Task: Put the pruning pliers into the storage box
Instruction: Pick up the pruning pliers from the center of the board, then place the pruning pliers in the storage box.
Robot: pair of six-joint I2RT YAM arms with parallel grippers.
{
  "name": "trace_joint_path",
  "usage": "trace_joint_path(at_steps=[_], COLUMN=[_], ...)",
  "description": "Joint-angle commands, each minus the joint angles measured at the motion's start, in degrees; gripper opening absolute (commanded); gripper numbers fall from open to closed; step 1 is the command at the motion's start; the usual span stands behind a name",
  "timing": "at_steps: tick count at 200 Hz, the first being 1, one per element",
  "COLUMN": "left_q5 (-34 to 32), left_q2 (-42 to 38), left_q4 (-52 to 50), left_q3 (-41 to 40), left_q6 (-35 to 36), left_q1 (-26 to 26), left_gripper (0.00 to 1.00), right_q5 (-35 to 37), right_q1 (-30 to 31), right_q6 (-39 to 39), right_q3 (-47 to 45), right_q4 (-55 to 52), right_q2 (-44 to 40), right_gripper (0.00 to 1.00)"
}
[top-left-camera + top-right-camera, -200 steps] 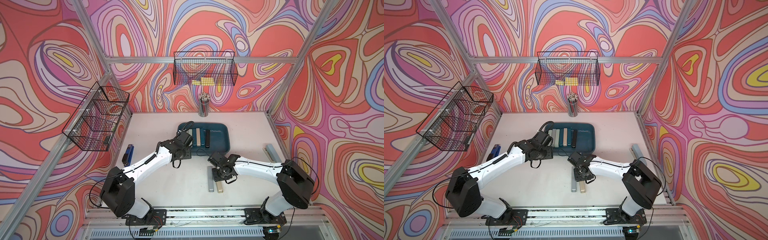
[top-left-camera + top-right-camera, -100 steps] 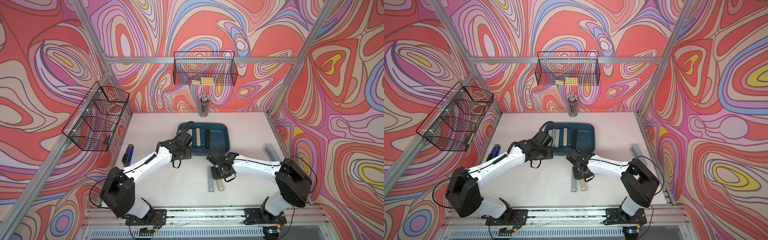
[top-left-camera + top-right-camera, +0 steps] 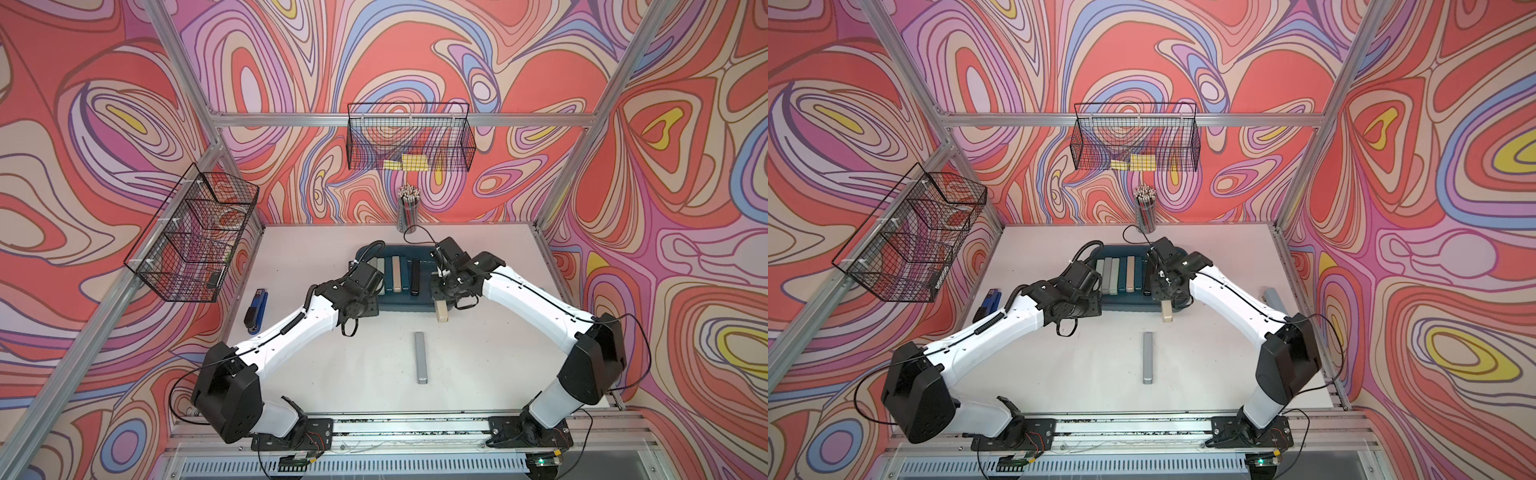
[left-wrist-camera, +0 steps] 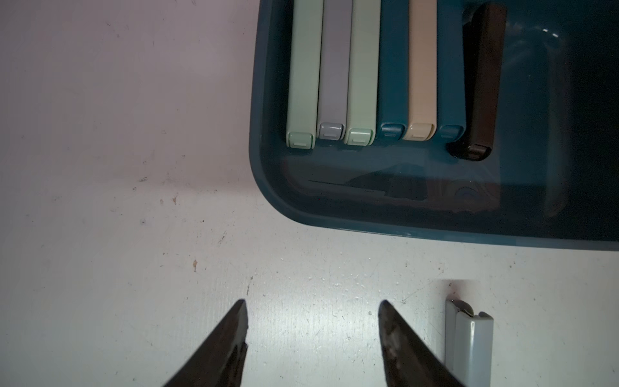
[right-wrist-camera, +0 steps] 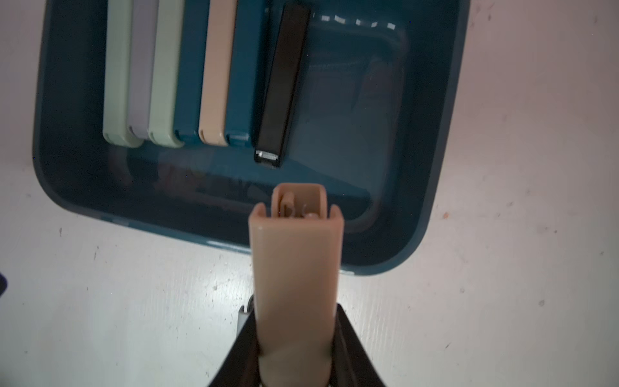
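Seven pruning pliers (image 5: pixel 217 67) lie side by side in the storage box (image 5: pixel 351 100), with the black case (image 5: pixel 284 83) askew at the right end of the row. The right claw (image 5: pixel 296 335) is clamped on an eighth, the beige case (image 5: pixel 296 261), whose far tip hangs over the box's near rim. Lowered too soon, it could snag that rim or land across the black case. The left claw (image 4: pixel 313 311) hovers half-wide and empty over the counter (image 3: pixel 332 365), by the box's near-left corner. One grey case (image 3: pixel 421 357) lies nearer.
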Motion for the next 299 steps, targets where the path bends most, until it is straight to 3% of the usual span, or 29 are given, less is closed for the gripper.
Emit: trace_joint_path(at_steps=[1,48,82,157,215,299], left_q5=[-1.6,-0.9,-0.8,-0.4,0.1,0.4], left_q2=[-2.4,-4.0,-4.1,-2.4,-2.4,-2.7], left_q4=[-2.4,-3.1,-3.2,-3.7,-3.9,-3.7], left_q3=[0.3,0.0,0.1,1.8,1.4,0.4], left_q6=[-0.2,-0.7,-0.8,0.3,-0.6,-1.2], left_q1=[0.3,0.3,0.3,0.3,0.3,0.3], left_gripper=[0.63,0.63,0.63,0.63,0.63,0.63], right_q5=[0.7,-0.7,-1.4,-6.6,-6.5,-10.9], right_q1=[-2.1,-6.5,-9.4,-11.8,-12.1,-11.9], right_q6=[-6.8,-11.1,-9.5,-6.8,-6.4,-3.4], right_q3=[6.5,20.3,23.0,27.8,34.4,36.9], right_q4=[1.4,2.9,6.1,8.7,7.5,9.2], right_q2=[6.2,20.7,27.5,36.3,42.8,46.8], right_gripper=[0.25,0.25,0.25,0.25,0.25,0.26])
